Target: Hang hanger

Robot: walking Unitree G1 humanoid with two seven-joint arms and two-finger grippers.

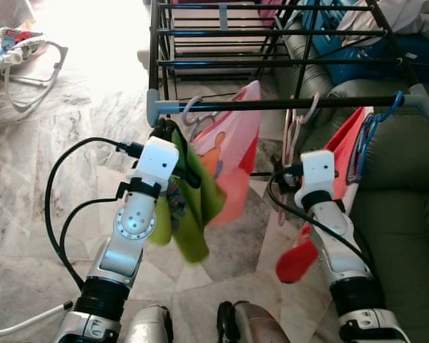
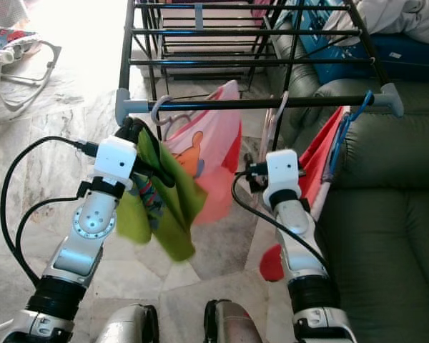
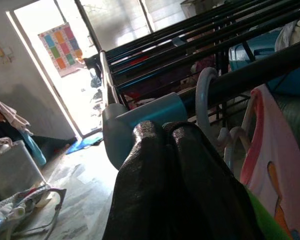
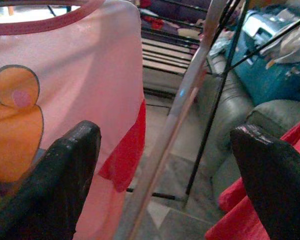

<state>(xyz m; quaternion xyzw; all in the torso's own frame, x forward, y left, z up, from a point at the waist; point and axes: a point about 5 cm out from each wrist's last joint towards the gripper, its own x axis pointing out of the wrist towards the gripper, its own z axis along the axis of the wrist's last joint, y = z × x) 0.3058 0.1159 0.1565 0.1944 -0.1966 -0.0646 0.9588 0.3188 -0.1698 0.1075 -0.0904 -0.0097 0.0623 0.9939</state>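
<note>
My left gripper [image 1: 164, 133] is raised just under the left end of the black drying-rack rail [image 1: 286, 104]. Its fingers [image 3: 165, 150] are pressed together, and a green garment [image 1: 193, 214] on a hanger drapes from them. White hanger hooks [image 3: 205, 100] curl over the rail beside the blue end cap [image 3: 140, 117]. A pink shirt [image 1: 232, 153] hangs there. My right gripper [image 4: 162, 170] is open beneath the rail's middle. A pale pink hanger [image 4: 185, 100] runs between its fingers without touching either. A red garment [image 1: 347, 153] hangs to the right.
A dark green sofa [image 1: 400, 214] stands close on the right, with a blue bag [image 1: 357, 57] behind it. The rack's further rails [image 1: 272, 32] stretch ahead. A baby bouncer [image 1: 21, 50] sits on the marble floor [image 1: 57, 121] at far left. A blue hanger [image 1: 375, 128] hangs near the rail's right end.
</note>
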